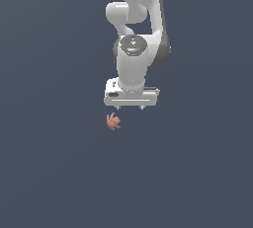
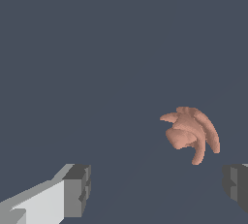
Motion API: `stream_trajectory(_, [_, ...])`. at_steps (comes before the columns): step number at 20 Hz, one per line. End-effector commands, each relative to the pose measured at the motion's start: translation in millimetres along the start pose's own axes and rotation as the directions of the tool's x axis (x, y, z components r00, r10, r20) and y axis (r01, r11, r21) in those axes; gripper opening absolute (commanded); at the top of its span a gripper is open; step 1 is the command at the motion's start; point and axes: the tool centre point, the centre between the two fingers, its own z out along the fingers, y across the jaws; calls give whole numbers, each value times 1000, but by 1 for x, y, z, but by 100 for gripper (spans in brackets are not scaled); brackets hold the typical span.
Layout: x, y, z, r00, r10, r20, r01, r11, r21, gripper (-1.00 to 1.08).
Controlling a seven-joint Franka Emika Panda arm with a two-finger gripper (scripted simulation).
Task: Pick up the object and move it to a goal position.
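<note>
Plain dark slate-blue table [image 1: 49,172] fills the whole exterior view, flat, uniform, no edges, no walls or room features visible. Same blank surface fills the wrist view [image 2: 97,48].

White Panda arm [image 1: 138,19] comes in from the top of the exterior view, wrist pointing down, ending in a white gripper [image 1: 130,108] with two short fingers [image 1: 118,107] just poking out below the hand. Fingers are spread apart, nothing between them; in the wrist view the grey pads [image 2: 77,189] sit wide at either side with bare table in the gap.

Small orange-brown object [image 1: 113,121] with curled, finger-like lobes lies on the table just below the gripper in the exterior view, toward the exterior view's left finger. Not touching the fingers. In the wrist view the object [image 2: 190,133] sits beyond the fingertips, nearer one pad than the other, lobes fanning outward.
</note>
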Motion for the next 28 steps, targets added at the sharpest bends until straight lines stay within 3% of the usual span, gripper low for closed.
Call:
stream_trajectory(1, [0, 0, 0, 1000, 0, 0, 0, 1000, 0, 100])
stream_trajectory(12, [10, -6, -18, 998, -53, -38, 53, 999, -1, 100])
stream_trajectory(28, [9, 14, 2, 988, -150, -35, 150, 989, -4, 100])
